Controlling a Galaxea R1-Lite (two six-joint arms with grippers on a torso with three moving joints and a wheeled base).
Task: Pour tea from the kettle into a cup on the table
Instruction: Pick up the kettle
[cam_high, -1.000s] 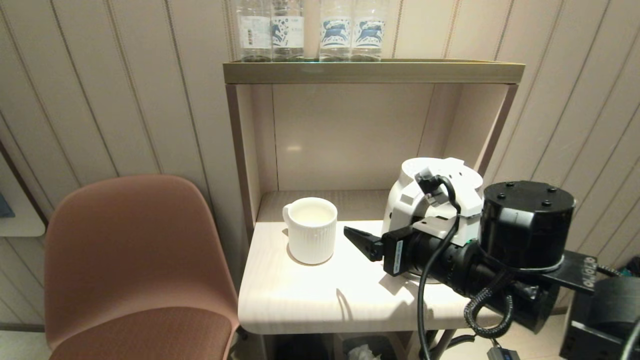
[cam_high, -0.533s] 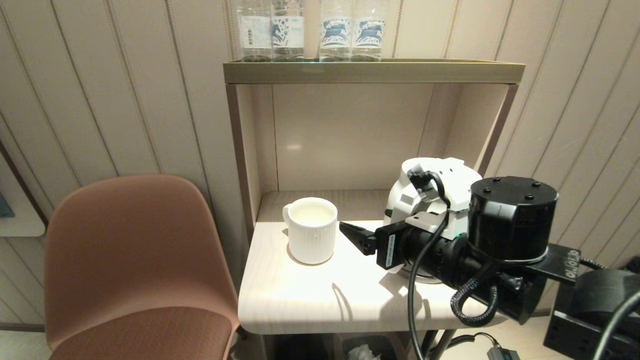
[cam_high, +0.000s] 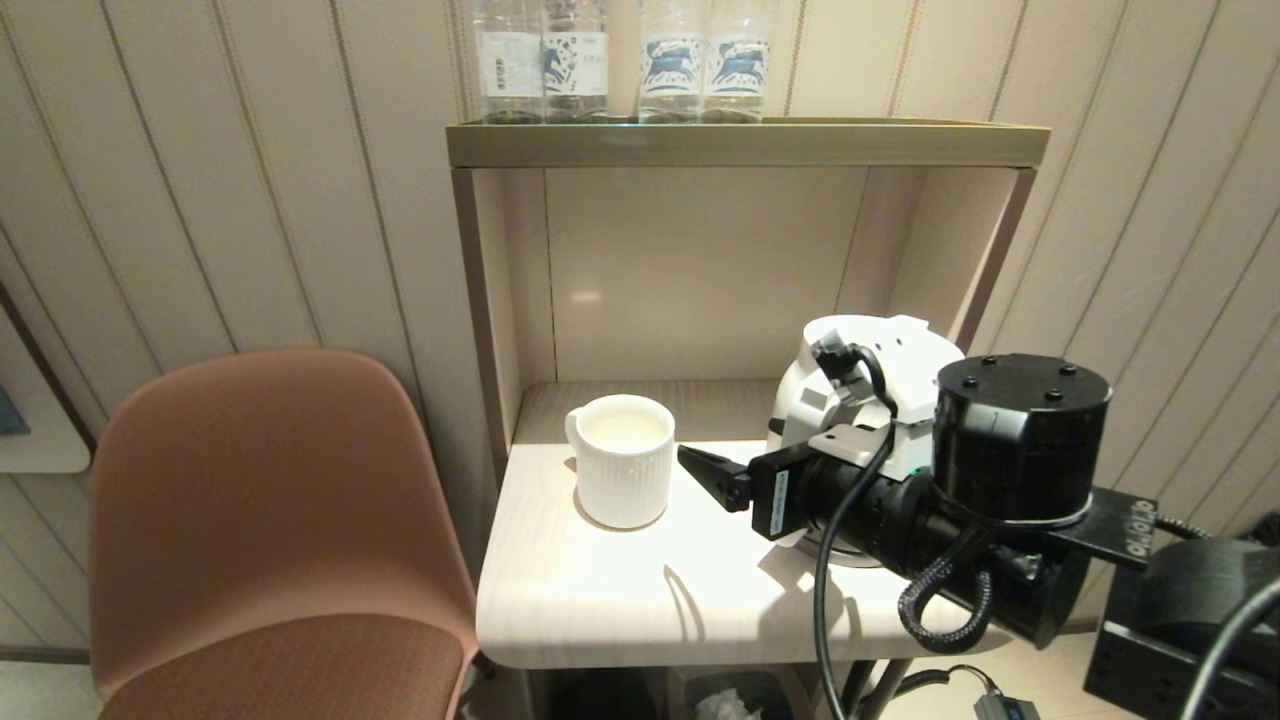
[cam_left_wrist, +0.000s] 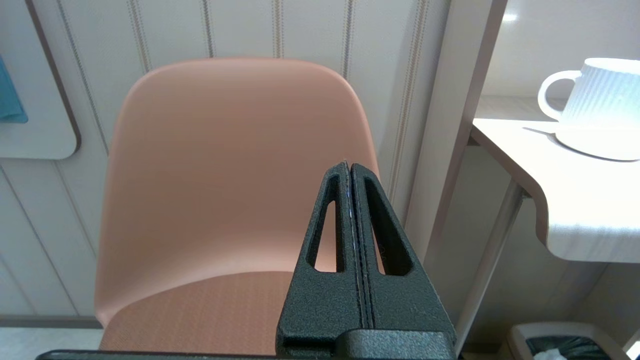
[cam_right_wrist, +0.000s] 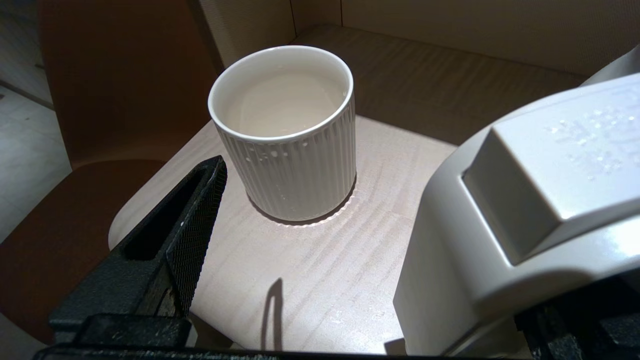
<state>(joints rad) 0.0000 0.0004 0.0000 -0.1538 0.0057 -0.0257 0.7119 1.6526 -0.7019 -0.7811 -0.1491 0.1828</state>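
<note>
My right claw (cam_high: 735, 490) stood wide beside the kettle (cam_high: 850, 350); I judged a centred handle grip would steady pouring into the cup (cam_high: 621, 458).

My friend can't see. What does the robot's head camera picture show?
The right gripper reaches beside a white kettle on a small table, near a white cup. A brown chair stands left; bottles line the top shelf.

We saw a glossy white ceramic cup (cam_right_wrist: 285, 135) with ribbed sides on the table (cam_high: 620, 590), whose top was smooth pale wood grain. Beside the cup, the kettle (cam_right_wrist: 525, 210) looked like smooth white plastic. The right gripper's fingers (cam_right_wrist: 195, 220) were matt black, cross-hatched inside.
</note>
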